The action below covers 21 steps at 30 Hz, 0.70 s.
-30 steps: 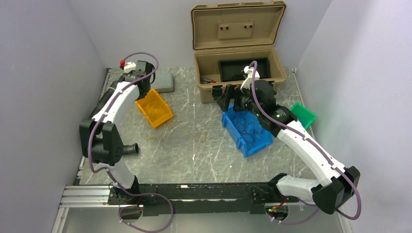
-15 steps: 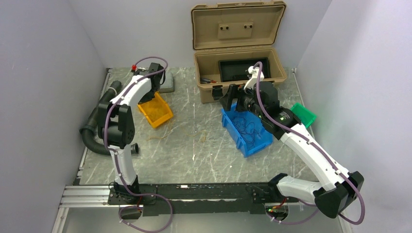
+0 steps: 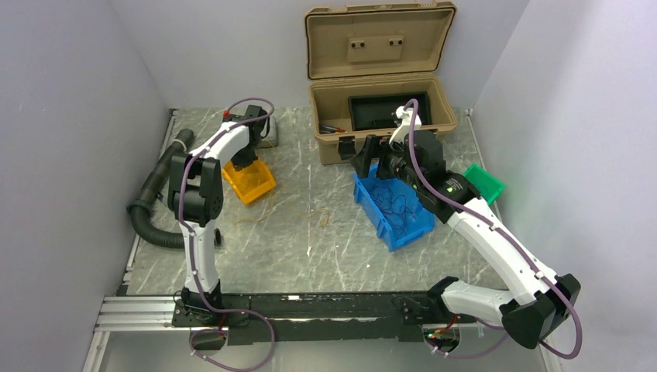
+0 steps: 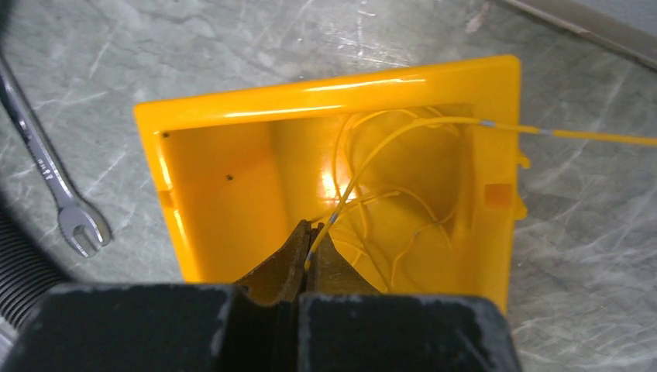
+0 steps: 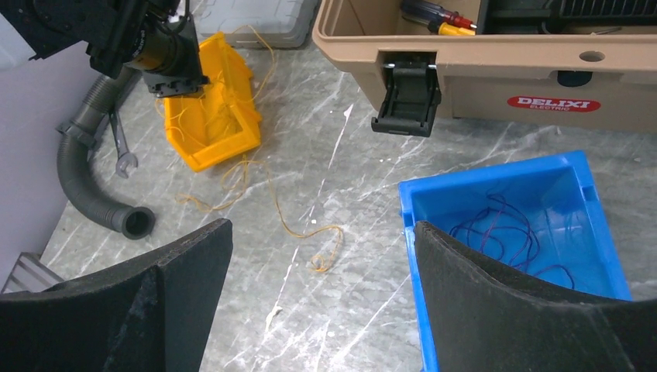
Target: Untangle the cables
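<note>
My left gripper (image 4: 312,232) is shut on a thin yellow wire (image 4: 403,132) that arcs up out of the yellow bin (image 4: 225,194) and runs off over its right rim. More yellow wires lie coiled inside that bin. In the top view the left gripper (image 3: 246,159) hangs over the yellow bin (image 3: 249,184). My right gripper (image 5: 321,226) is open and empty, above the table by the blue bin (image 5: 496,174). That bin holds a tangle of blue and dark wires (image 5: 503,229). Loose orange wires (image 5: 271,201) trail on the table from the yellow bin (image 5: 209,124).
An open tan toolbox (image 3: 380,116) stands at the back. A black corrugated hose (image 3: 151,209) curls at the left wall, with a wrench (image 4: 46,170) beside it. A green bin (image 3: 484,184) sits at the right and a grey box (image 3: 267,136) behind the yellow bin.
My left arm has swung right, lowering its gripper over the yellow bin and uncovering the hose. The right arm moved only slightly.
</note>
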Motion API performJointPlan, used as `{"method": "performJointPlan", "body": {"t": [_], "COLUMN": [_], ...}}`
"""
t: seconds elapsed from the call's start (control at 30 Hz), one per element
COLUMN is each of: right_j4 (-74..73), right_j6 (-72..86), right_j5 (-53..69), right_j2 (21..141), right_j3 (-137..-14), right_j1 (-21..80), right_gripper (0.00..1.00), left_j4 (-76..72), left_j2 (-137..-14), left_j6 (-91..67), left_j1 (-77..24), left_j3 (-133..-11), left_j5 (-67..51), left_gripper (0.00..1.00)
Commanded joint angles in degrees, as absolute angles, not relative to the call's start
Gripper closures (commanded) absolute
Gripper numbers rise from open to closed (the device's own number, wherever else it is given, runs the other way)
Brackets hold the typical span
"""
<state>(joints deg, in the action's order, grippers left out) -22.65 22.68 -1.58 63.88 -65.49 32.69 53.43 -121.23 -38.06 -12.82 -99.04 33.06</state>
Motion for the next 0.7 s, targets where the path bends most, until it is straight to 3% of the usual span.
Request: {"method": "performJointPlan", "body": {"t": [0.0,0.17,0.27,0.4,0.67], "right_j4": [-22.19,-22.62,-22.97,-23.27,-22.95], "right_j6": [22.19,22.19,22.11,22.13,22.98], "right_j5": [-3.07,-3.15,-3.32,-3.32,-2.16], "right_j2": [62.35,62.17,61.87,61.87,61.97], "right_j3": [-66.12,-66.40,-66.61,-67.10,-67.16], "right_j1": [32.87,32.89,32.92,32.94,32.93], "right_gripper": [0.11,0.11,0.11,0.11,0.11], "left_j4": [49.79,47.39,46.33,44.42,51.40], "left_j2": [-121.64,-120.24,-116.95,-111.15,-107.68], "left_j6": [-35.71,-32.58,-31.14,-30.33,-28.24], "left_j1": [-12.88,-11.98,-11.35,-11.06,-10.63], "left_j3": [-100.47,-99.67,-98.20,-95.65,-100.86], "left_j5": [28.67,24.58,22.49,22.88,24.19], "left_gripper": [1.00,0.96,0.88,0.68,0.62]}}
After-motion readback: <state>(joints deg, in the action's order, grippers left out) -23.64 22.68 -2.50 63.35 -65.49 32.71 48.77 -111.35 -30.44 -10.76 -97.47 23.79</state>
